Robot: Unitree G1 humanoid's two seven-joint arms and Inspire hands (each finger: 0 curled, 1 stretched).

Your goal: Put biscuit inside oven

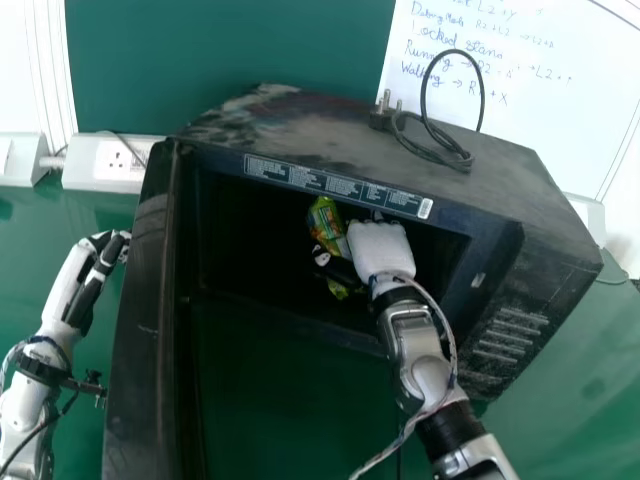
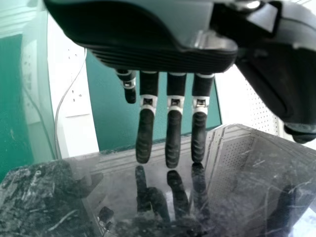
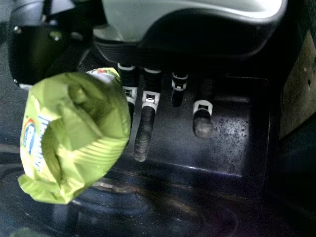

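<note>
Black metal microwave oven (image 1: pixel 300 125), door (image 1: pixel 140 330) open; inside its front edge, crinkled green biscuit packet (image 1: pixel 324 218) clamped in right robot hand (image 1: pixel 378 250). Left robot hand (image 1: pixel 106 256) beside door, fingers (image 2: pixel 174 136) extended.

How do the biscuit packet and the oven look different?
The biscuit packet is small and bright green, but the oven is big and mostly black. The biscuit packet is crinkly and puffy, while the oven is a boxy shape with flat sides. Both have printing on them.
</note>
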